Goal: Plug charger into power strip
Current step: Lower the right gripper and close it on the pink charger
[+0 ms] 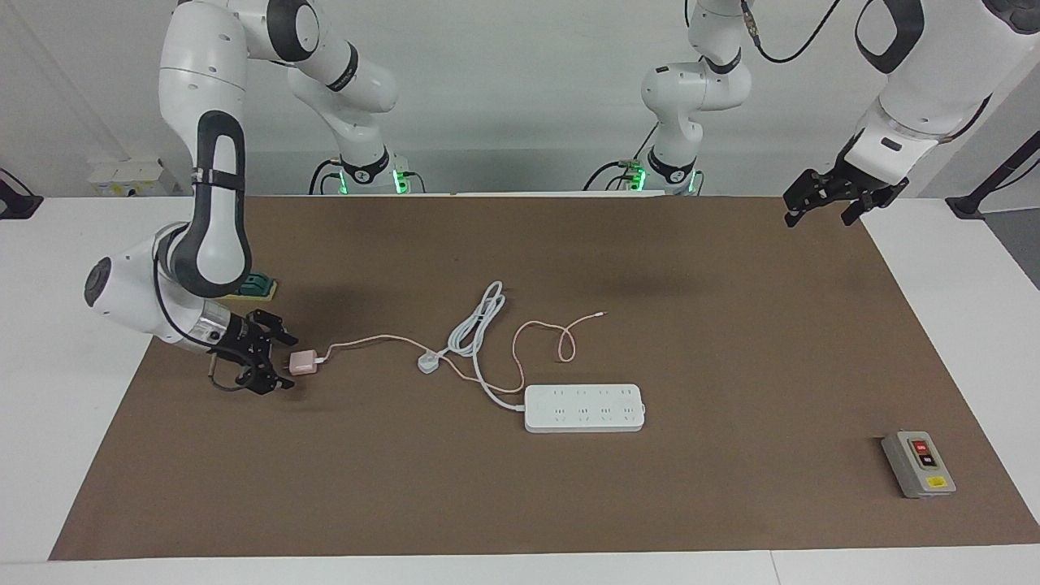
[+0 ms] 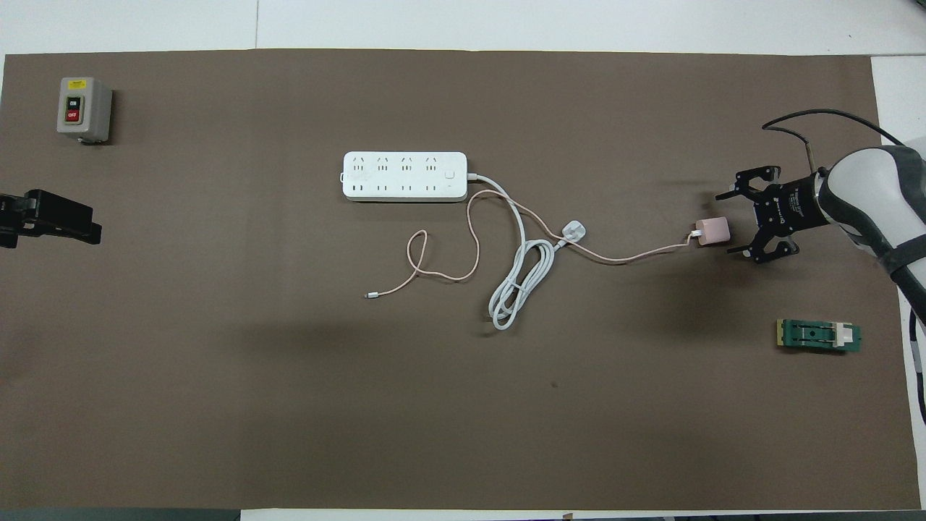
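So the bench (image 1: 731,341) is covered with a flat brown mat, matte like cardboard. Sitting around the middle of it is the power strip (image 1: 584,408), a long flat white plastic slab with rounded corners and two rows of sockets. Its thick white cord (image 1: 475,325) loops into a loose coil at about 10 o'clock from the strip in the facing view and ends in a rounded white plug (image 1: 428,362).

The charger (image 1: 303,361) is a little pale-pink cube lying on the mat toward the right arm's end, well apart from the strip, at roughly 9 o'clock from it in the facing view. Its thin pink cable (image 1: 536,337) snakes past the white plug and curls into a loop near the strip.

The right pincer (image 1: 280,361) is down low with its black fingers spread, one on each side of the cube; released, not clamped on it. The left pincer (image 1: 825,205) hangs over the mat's edge at the left arm's end, fingers apart, waiting.

There's also a boxy grey switch box (image 1: 918,463) with red and black buttons, and a small green block (image 2: 819,336).
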Robot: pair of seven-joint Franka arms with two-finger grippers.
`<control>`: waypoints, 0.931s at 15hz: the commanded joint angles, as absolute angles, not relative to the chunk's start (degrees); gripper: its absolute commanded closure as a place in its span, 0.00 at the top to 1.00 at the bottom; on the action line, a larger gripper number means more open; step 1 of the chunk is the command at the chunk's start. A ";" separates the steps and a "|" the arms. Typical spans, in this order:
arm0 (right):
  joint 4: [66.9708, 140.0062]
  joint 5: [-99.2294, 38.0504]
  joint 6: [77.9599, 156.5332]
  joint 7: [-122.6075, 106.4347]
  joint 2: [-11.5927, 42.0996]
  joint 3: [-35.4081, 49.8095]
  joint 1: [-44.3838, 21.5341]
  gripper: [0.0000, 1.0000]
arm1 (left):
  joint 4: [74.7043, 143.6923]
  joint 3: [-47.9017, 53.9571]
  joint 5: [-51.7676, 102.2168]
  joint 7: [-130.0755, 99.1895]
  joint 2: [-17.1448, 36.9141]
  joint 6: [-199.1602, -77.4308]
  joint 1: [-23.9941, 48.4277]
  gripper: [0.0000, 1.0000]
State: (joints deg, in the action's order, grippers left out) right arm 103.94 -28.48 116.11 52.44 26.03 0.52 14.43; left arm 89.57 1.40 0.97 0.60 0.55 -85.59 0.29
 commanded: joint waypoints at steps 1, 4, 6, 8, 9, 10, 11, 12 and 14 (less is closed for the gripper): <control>105.73 -29.79 118.03 52.82 25.22 0.79 14.33 1.00 | 91.23 1.76 0.18 0.88 -0.97 -85.69 -0.26 1.00; 107.22 -29.79 118.91 50.37 24.96 0.79 14.33 1.00 | 91.23 1.76 0.18 0.88 -1.05 -85.61 -0.44 1.00; 107.58 -29.79 119.27 50.19 24.87 0.70 14.33 1.00 | 91.23 1.76 0.18 0.88 -0.97 -85.61 -0.35 1.00; 107.75 -29.79 119.35 50.10 24.87 0.79 14.33 1.00 | 91.23 1.76 0.18 0.88 -1.05 -85.61 -0.26 1.00; 107.75 -29.79 119.44 49.58 24.87 0.79 14.33 1.00 | 91.23 1.76 0.18 0.88 -1.05 -85.61 -0.26 1.00; 107.75 -29.79 119.44 48.53 24.87 0.79 14.33 0.91 | 91.23 1.76 0.18 0.88 -1.05 -85.61 -0.26 1.00; 107.75 -29.79 119.44 47.73 24.87 0.79 14.33 0.72 | 91.23 1.76 0.18 0.88 -0.97 -85.61 -0.35 1.00; 107.93 -29.79 119.53 47.55 24.87 0.79 14.33 0.53 | 91.23 1.76 0.18 0.88 -1.05 -85.61 -0.35 1.00; 108.37 -29.79 120.75 47.46 24.79 0.79 14.33 0.15 | 91.23 1.76 0.18 0.88 -1.05 -85.61 -0.26 1.00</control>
